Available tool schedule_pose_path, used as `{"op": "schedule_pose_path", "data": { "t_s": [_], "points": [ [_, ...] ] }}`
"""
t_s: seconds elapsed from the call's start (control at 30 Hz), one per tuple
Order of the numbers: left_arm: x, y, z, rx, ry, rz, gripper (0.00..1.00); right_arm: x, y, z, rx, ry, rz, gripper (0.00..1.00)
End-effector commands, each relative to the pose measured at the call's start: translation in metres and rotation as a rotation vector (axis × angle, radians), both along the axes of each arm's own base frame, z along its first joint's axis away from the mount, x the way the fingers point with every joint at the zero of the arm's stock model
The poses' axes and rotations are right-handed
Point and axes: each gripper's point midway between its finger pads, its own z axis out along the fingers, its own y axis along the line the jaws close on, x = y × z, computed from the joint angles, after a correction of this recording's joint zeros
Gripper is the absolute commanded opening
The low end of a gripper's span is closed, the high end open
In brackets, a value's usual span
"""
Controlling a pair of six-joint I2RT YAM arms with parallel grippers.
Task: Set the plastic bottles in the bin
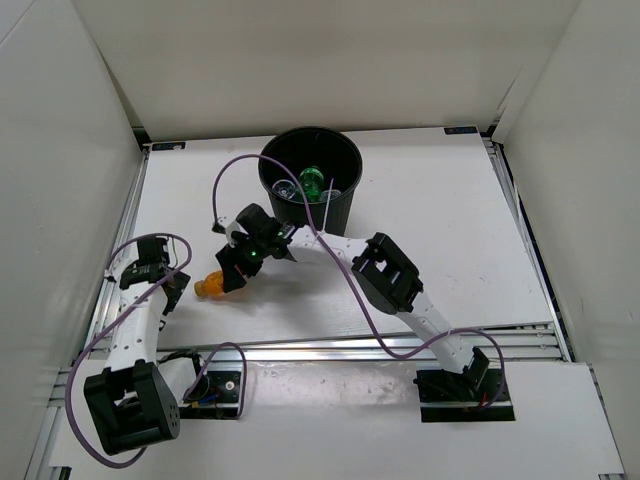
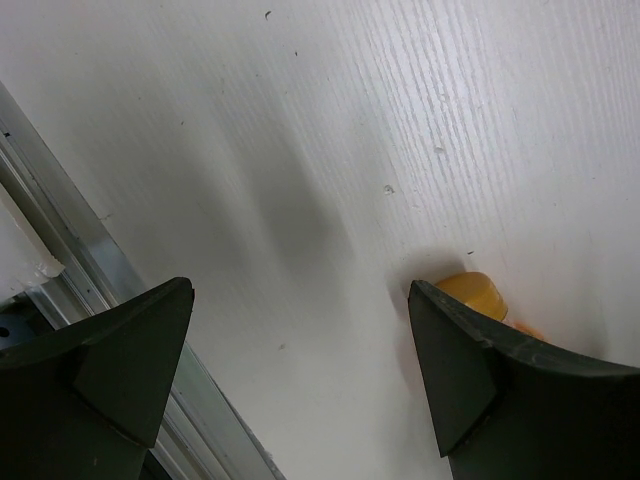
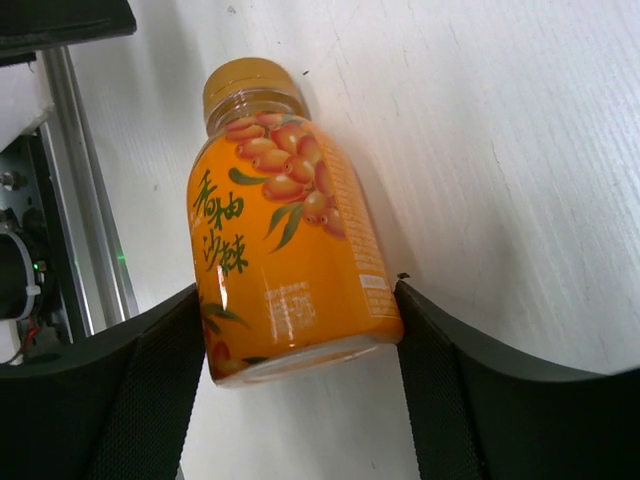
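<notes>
**Orange bottle down on the worktop, right tool astride it**

Your orange bottle lies on its side on the white worktop, near the left front. Its yellow cap points toward the left arm. In the right wrist view you see a fruit print and green lettering on its label.

Your right tool straddles the base end of that bottle, one black finger at each flank, the pads right against its sides. You cannot tell whether they are pressing on it; the bottle rests on the worktop.

Your left tool sits just beside the cap end, jaws spread wide with nothing between them but bare worktop. An aluminium rail runs along its outer side.

Farther back, near the middle of the worktop, stands the black bin, upright. Inside it you see a green bottle with clear bottles on either side; their labels are too small to make out.
</notes>
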Motion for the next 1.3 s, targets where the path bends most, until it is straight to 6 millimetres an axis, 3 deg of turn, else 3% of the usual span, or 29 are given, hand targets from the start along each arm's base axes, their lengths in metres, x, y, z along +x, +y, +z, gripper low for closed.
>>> {"op": "schedule_pose_path", "data": {
  "t_s": [0.0, 0.03, 0.23, 0.43, 0.57, 0.6, 0.67, 0.77, 0.87, 1.1, 1.17, 1.23, 1.27],
  "points": [
    [0.002, 0.004, 0.003, 0.03, -0.013, -0.007, 1.0, 0.002, 0.013, 0.024, 0.09, -0.044, 0.038, 0.71],
    [0.002, 0.004, 0.003, 0.03, -0.013, -0.007, 1.0, 0.0, 0.013, 0.024, 0.094, -0.038, 0.046, 0.64],
    [0.002, 0.004, 0.003, 0.03, -0.013, -0.007, 1.0, -0.002, 0.009, 0.021, 0.082, -0.031, 0.046, 0.45],
    [0.002, 0.004, 0.005, 0.032, -0.022, -0.007, 1.0, -0.009, 0.002, 0.021, 0.072, -0.017, 0.052, 0.17],
    [0.0, 0.004, 0.006, 0.032, -0.022, -0.007, 1.0, -0.014, -0.008, 0.029, 0.06, -0.022, 0.062, 0.06],
    [0.001, 0.004, 0.008, 0.035, -0.034, -0.007, 1.0, -0.013, -0.01, 0.041, 0.068, -0.035, 0.056, 0.04],
    [0.002, 0.004, 0.014, 0.037, -0.059, 0.001, 1.0, -0.016, -0.019, 0.04, 0.047, -0.044, 0.059, 0.0],
    [0.002, 0.002, 0.017, 0.032, -0.089, 0.006, 1.0, -0.014, -0.029, 0.066, 0.059, -0.108, 0.05, 0.0],
    [0.003, 0.002, 0.022, 0.036, -0.123, 0.014, 1.0, -0.015, -0.041, 0.071, 0.029, -0.129, 0.044, 0.0],
    [-0.001, -0.001, 0.031, 0.049, -0.165, 0.025, 1.0, -0.023, -0.068, 0.137, 0.026, -0.2, 0.004, 0.0],
    [0.0, -0.003, 0.037, 0.054, -0.197, 0.016, 1.0, -0.026, -0.075, 0.174, 0.067, -0.249, -0.017, 0.0],
    [0.001, -0.009, 0.04, 0.057, -0.215, -0.015, 1.0, -0.021, -0.084, 0.193, 0.063, -0.31, -0.075, 0.0],
    [0.002, -0.011, 0.04, 0.056, -0.215, -0.026, 1.0, -0.018, -0.091, 0.226, 0.103, -0.355, -0.108, 0.0]
  ]
}}
